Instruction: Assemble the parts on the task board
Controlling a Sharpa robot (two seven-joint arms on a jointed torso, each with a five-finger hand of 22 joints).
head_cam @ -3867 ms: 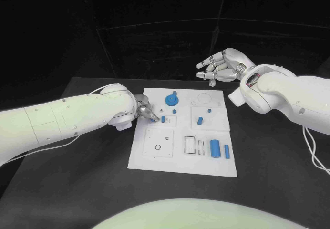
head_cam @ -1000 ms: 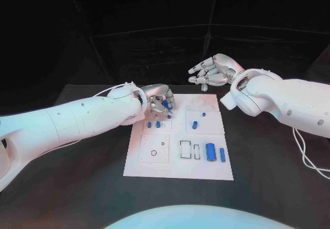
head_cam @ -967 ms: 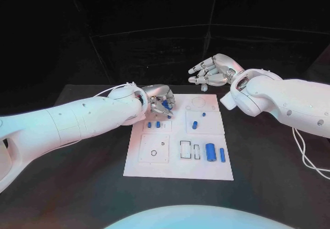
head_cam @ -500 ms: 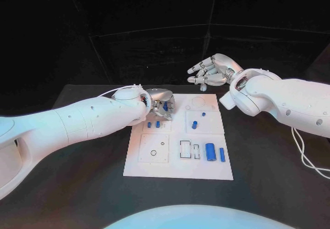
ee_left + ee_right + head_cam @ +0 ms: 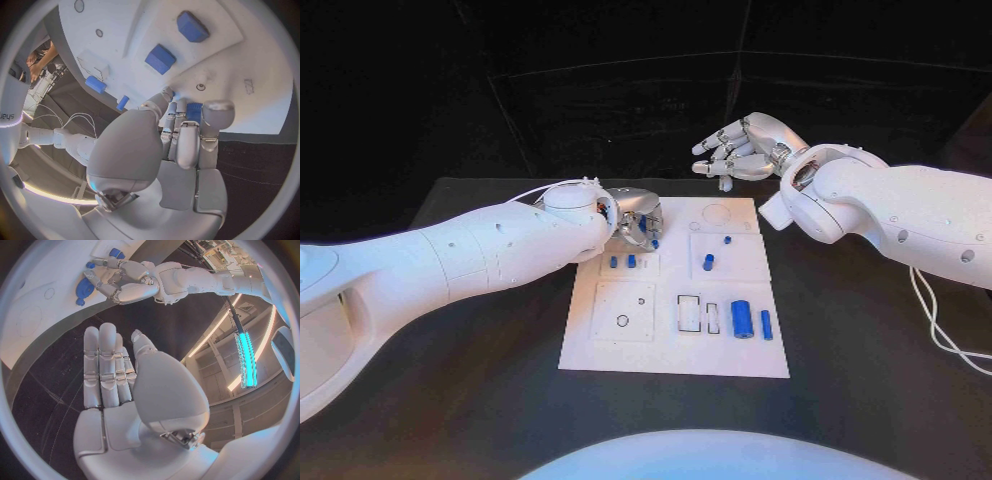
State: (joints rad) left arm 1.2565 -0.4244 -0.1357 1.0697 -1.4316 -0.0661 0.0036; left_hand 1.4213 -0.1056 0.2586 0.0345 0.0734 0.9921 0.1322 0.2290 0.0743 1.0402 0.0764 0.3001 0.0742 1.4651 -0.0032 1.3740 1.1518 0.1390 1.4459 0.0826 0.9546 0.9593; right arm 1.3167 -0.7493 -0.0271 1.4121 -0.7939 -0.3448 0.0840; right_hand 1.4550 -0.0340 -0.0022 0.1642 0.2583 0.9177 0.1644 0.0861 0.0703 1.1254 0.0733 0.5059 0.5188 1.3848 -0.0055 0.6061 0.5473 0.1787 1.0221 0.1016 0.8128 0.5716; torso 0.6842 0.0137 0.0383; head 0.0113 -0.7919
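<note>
On the matte black surface you've got the white rectangular task board lying flat in the middle, with darkness behind it and faint lines of a dark backdrop at the far side. Your left hand sits over the board's far-left corner, its fingers curled down together onto the plate; the left wrist view shows a small blue part at the fingertips, touching or pinched, I can't tell which. Two short blue pegs stand just beside that hand, nearer you. A blue oblong piece and a tiny blue peg sit in the board's middle-right panel, and a blue cylinder with a slimmer blue bar beside it lies at the near right. Your right hand hangs above the surface's far edge, off the board, fingers loosely spread, holding nothing. The right wrist view shows a teal light strip up in the room.
</note>
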